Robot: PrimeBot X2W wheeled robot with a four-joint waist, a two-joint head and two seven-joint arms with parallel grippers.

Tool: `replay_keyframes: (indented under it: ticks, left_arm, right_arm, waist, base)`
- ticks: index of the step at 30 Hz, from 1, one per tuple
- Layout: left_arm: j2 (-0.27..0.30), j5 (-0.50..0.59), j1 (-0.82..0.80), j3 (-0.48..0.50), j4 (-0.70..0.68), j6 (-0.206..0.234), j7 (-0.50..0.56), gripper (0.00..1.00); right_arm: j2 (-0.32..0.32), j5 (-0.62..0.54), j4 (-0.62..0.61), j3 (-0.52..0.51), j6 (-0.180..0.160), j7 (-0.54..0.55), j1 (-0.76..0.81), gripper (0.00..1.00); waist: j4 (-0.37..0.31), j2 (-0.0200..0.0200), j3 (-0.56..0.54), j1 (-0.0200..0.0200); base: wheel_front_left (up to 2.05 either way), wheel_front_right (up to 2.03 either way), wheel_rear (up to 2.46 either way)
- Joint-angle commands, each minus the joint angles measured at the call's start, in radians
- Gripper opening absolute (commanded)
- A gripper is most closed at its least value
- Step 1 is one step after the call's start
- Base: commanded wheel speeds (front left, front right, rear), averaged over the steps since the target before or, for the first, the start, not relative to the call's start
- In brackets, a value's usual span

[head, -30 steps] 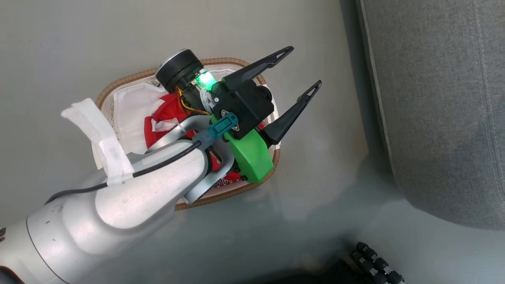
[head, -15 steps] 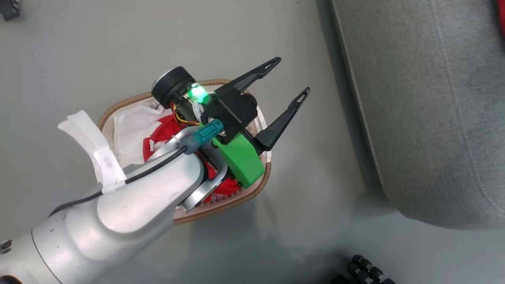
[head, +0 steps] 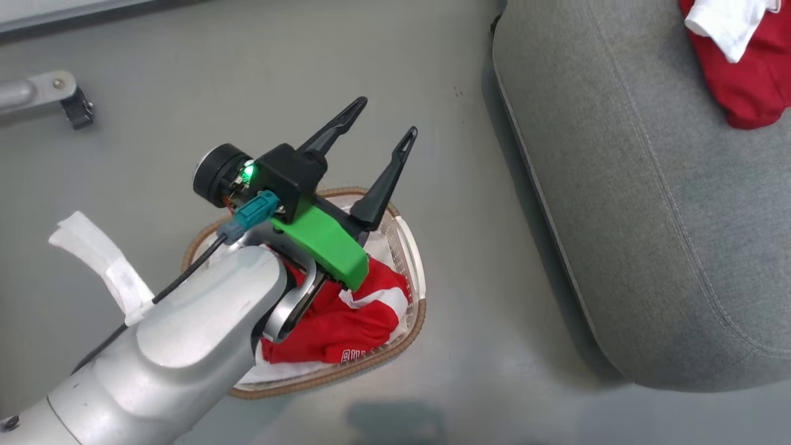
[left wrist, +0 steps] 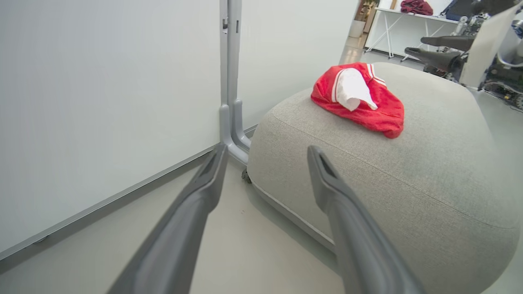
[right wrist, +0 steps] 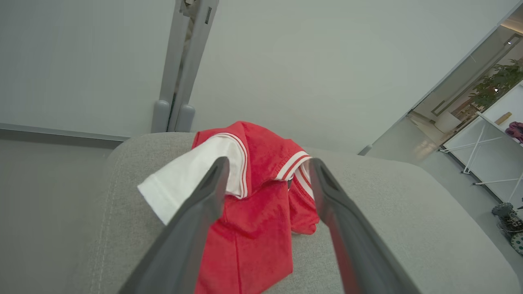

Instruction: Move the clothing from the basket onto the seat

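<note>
Left gripper [head: 384,118] fingers stand spread and empty above the basket [head: 408,253] rim at 12 o'clock; a red garment [head: 346,321] lies inside. Right gripper [right wrist: 267,163] fingers, also spread, frame the second garment [right wrist: 253,204] lying on the seat [right wrist: 408,228], at the basket's 2 o'clock.

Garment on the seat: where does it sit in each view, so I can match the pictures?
Head view: garment at the top right corner, cut by the edge.
Left wrist view: upper middle, right of centre.
Right wrist view: centre, reaching the bottom edge.
Shared landmark: the grey seat under it.
</note>
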Motion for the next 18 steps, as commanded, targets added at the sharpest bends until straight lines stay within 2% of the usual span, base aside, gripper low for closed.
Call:
replay_keyframes:
  ticks: [1, 8, 18]
  left_arm:
    - [0.004, -0.008, 0.034, 0.017, 0.013, 0.006, -0.013, 1.0]
    - [0.027, -0.032, 0.151, 0.128, 0.062, 0.035, -0.03, 1.0]
    - [0.043, 0.029, 0.402, 0.41, 0.043, 0.058, -0.03, 1.0]
  right_arm:
    - [0.008, 0.019, -0.009, 0.011, -0.002, 0.008, 0.003, 1.0]
    - [0.082, 0.075, -0.033, 0.036, -0.002, 0.011, 0.033, 1.0]
    - [0.232, 0.103, -0.067, 0.014, -0.002, -0.045, 0.165, 1.0]
  waist:
    - [0.053, 0.0, -0.095, 0.0]
    - [0.125, 0.0, -0.167, 0.0]
    - [0.21, 0.0, -0.221, 0.0]
  base:
    - [0.0, 0.0, 0.0]
    - [0.0, 0.0, 0.0]
    - [0.0, 0.0, 0.0]
